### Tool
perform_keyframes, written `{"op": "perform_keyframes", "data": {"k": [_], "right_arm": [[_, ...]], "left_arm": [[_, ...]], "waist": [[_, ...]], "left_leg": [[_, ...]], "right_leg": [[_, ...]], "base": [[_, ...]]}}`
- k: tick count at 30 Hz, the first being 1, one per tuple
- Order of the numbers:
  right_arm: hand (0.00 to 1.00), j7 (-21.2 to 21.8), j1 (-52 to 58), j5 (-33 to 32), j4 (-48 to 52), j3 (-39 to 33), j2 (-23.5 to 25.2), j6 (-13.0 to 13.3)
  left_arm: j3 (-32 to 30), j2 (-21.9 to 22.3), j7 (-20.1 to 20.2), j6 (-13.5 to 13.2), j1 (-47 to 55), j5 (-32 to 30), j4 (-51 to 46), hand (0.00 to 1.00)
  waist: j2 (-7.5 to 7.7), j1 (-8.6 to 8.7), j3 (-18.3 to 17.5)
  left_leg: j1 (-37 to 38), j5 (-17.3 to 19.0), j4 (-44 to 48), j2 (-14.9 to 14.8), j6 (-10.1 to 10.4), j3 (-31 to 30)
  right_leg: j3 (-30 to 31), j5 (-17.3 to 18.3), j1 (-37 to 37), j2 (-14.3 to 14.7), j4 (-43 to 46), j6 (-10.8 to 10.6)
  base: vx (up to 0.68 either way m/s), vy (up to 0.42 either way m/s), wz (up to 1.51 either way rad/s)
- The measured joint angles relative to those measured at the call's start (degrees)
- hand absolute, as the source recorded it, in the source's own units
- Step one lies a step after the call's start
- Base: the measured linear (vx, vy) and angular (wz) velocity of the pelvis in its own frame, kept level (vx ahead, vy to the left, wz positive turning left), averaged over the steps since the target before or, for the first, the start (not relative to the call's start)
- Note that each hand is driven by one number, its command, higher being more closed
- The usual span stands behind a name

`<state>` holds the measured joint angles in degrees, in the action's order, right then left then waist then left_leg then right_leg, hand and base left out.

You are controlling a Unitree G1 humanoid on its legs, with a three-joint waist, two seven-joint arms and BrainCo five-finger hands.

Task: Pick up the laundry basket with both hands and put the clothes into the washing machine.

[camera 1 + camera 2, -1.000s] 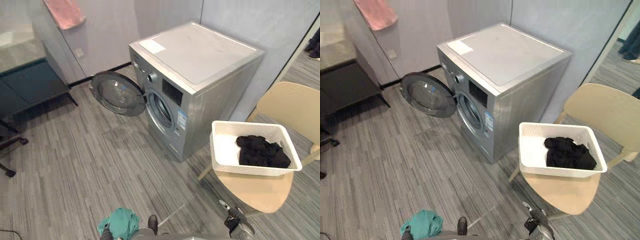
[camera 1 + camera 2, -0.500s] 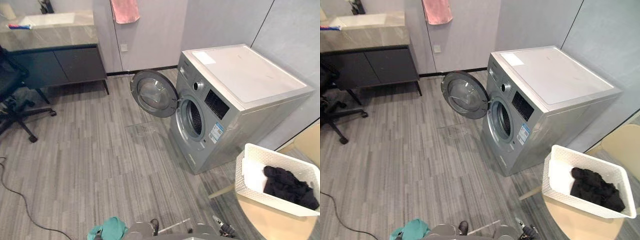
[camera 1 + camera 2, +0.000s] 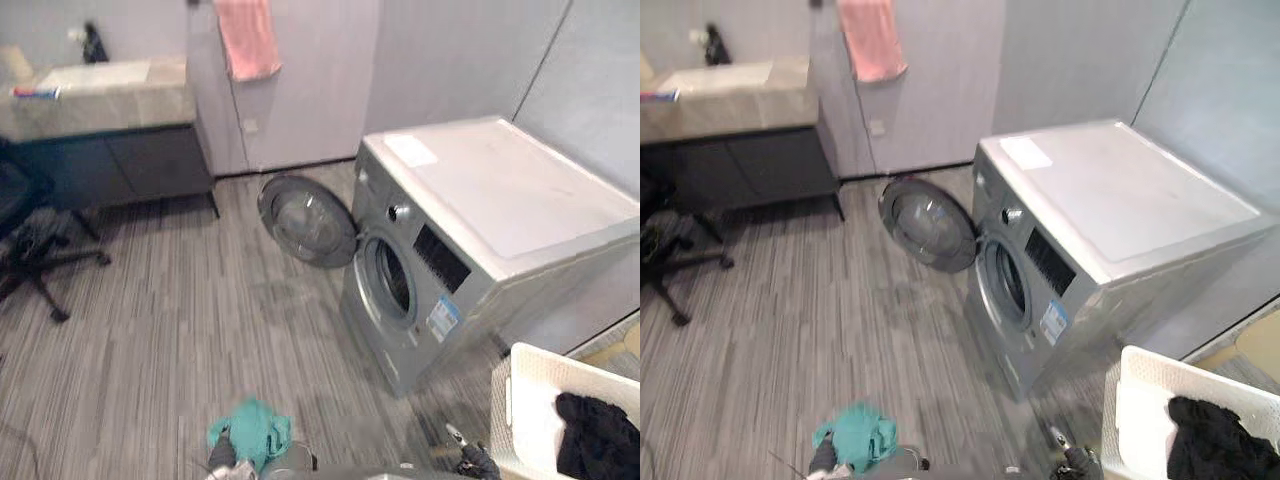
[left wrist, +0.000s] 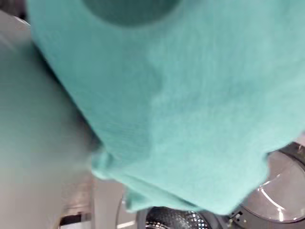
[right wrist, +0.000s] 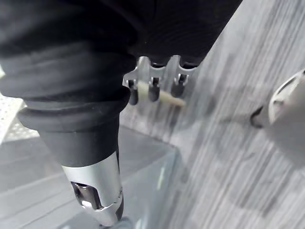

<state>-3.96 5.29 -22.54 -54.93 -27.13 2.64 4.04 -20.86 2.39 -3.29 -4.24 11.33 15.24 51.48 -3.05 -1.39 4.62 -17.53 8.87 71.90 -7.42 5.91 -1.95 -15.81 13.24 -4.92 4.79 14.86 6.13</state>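
Camera has swung left; things themselves unmoved. Washing machine (image 3: pixel 480 240), door (image 3: pixel 308 220) open. White laundry basket (image 3: pixel 520 415) lower right beside it, black clothes (image 3: pixel 600 445) inside: light, stiff, take opposite rims. Left hand (image 3: pixel 220 458) closed, holding teal cloth (image 3: pixel 252 430). Right hand (image 3: pixel 468 457) relaxed, empty.

1. A pink towel (image 3: pixel 248 38) hangs on the pale back wall (image 3: pixel 450 60).
2. Beside it, a grey stone tabletop (image 3: pixel 110 100) with a white basin (image 3: pixel 95 74) sits over a dark cabinet (image 3: pixel 110 165).
3. A dark bottle (image 3: pixel 93 42) stands behind the basin; a small blue and red item (image 3: pixel 35 91) lies near the tabletop's front edge.
4. A black office chair (image 3: pixel 30 240) stands on the grey striped floor (image 3: pixel 150 330) in front of the cabinet.
5. A white socket (image 3: pixel 250 126) sits low on the wall below the towel.
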Motion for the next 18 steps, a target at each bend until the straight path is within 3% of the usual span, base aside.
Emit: {"op": "perform_keyframes", "data": {"k": [2,3,5,6,7,8,9,10,11,12,13,16,18], "right_arm": [[0.0,-0.23,-1.33,-0.27,0.0,2.45,1.02,0.07],[0.0,-0.51,-1.54,-0.45,0.0,4.25,1.85,0.1],[0.0,-1.02,-2.49,-0.46,0.02,6.25,2.41,0.17],[0.0,-1.02,-2.65,-0.46,0.04,7.11,2.38,0.36],[0.0,-1.01,-2.66,-0.45,0.02,7.3,2.37,0.48],[0.0,-1.01,-2.43,-0.36,-0.19,7.23,2.27,0.65],[0.0,-1.02,-2.19,-0.33,-0.39,7.23,2.05,0.75],[0.0,-0.93,-0.91,-0.12,-0.19,7.06,0.37,1.16],[0.0,-0.88,-0.79,0.2,-1.21,6.01,0.33,1.01],[0.0,-0.84,-0.33,0.23,-1.91,5.77,1.15,0.78],[0.0,-0.16,0.63,0.3,-2.83,6.14,1.75,0.22],[0.0,0.46,1.77,0.4,-2.67,3.09,1.89,0.06],[0.0,0.67,1.7,0.41,-2.17,1.17,1.92,-0.03]], "left_arm": [[-0.01,-0.97,-0.14,-0.03,0.24,-0.01,0.04,1.0],[-0.1,-1.53,-0.5,-0.06,0.12,0.0,0.12,1.0],[-0.24,-1.63,-0.82,-0.27,0.23,0.01,0.33,1.0],[-0.95,-1.57,-0.85,-0.49,0.24,0.01,0.32,1.0],[-1.22,-1.36,-0.89,-0.58,0.28,0.01,0.32,1.0],[-1.19,-0.87,-0.95,-0.6,0.7,0.01,0.41,1.0],[-1.19,-0.57,-1.03,-0.66,0.91,0.01,0.71,1.0],[-1.18,0.55,-1.17,-0.61,1.75,-0.1,2.31,1.0],[-1.84,-0.02,-0.94,-0.55,1.76,-0.22,3.1,1.0],[-2.06,-1.38,-1.05,-0.65,1.71,-0.29,3.01,1.0],[-2.1,-3.33,-1.14,-0.68,0.95,-0.61,3.16,1.0],[-1.51,-3.5,-1.07,-0.7,-1.23,-2.58,3.06,1.0],[-0.92,-2.87,-1.02,-0.69,-2.62,-3.15,3.03,1.0]], "waist": [[1.25,-0.15,0.17],[2.09,-1.06,0.43],[2.42,-1.36,0.79],[2.63,-1.33,0.8],[2.43,-1.45,0.74],[1.93,-1.79,0.46],[1.55,-1.89,0.3],[-0.66,-2.45,-1.27],[0.2,-2.59,-1.47],[2.75,-2.73,-2.09],[5.96,-1.61,-2.85],[6.25,-0.62,-3.05],[5.71,-0.67,-3.01]], "left_leg": [[-3.57,1.93,-2.46,-1.46,-2.66,0.83],[-4.82,2.75,-8.5,-2.92,-3.92,0.67],[-4.63,2.96,-24.15,-4.76,-4.22,-1.78],[-3.96,2.75,-33.83,-4.62,-3.87,-6.22],[-3.14,2.24,-39.24,-4.59,-3.05,-9.4],[-0.69,1.37,-47.38,-4.35,-1.62,-16.53],[-0.04,1.1,-48.71,-4.42,-1.16,-19.67],[1.59,-0.52,-49.08,-4.38,2.0,-23.68],[1.23,1.58,-44.79,-2.67,8.15,-21.29],[1.46,2.74,-43.76,-0.8,7.22,-19.29],[1.0,4.35,-40.92,2.14,5.44,-16.18],[1.17,6.63,-37.74,4.48,2.03,-11.76],[2.47,7.16,-38.68,4.5,0.57,-7.88]], "right_leg": [[4.28,-0.37,-1.27,-0.95,-1.52,-0.61],[7.89,-0.79,-2.15,-2.04,-2.48,-1.29],[13.58,-0.71,-3.96,-3.74,-3.83,-1.58],[16.86,0.35,-4.46,-4.97,-4.02,-3.61],[18.35,0.88,-4.47,-5.38,-3.74,-4.66],[21.38,2.85,-3.84,-6.03,-2.24,-7.3],[23.0,4.13,-3.71,-6.18,-1.34,-8.39],[26.93,7.44,-3.83,-6.58,0.83,-11.18],[29.33,9.12,-3.8,-8.7,2.42,-13.05],[31.06,9.3,-3.16,-11.11,2.95,-13.2],[33.46,7.16,-2.64,-14.45,3.2,-13.37],[35.86,0.55,-0.47,-17.16,5.08,-13.51],[35.84,-4.22,4.57,-17.92,10.75,-10.83]], "base": [[0.36,0.116,-1.27],[0.32,0.164,-1.39],[0.32,0.27,-1.48],[0.32,0.351,-1.17],[0.3,0.434,-1.25],[0.21,0.39,-1.07],[0.31,0.642,-1.48],[0.32,0.707,-1.25],[0.28,0.599,-1.24],[0.28,0.548,-0.86],[0.21,0.387,-0.6],[0.21,0.543,-0.6],[0.08,0.377,-0.97]]}}
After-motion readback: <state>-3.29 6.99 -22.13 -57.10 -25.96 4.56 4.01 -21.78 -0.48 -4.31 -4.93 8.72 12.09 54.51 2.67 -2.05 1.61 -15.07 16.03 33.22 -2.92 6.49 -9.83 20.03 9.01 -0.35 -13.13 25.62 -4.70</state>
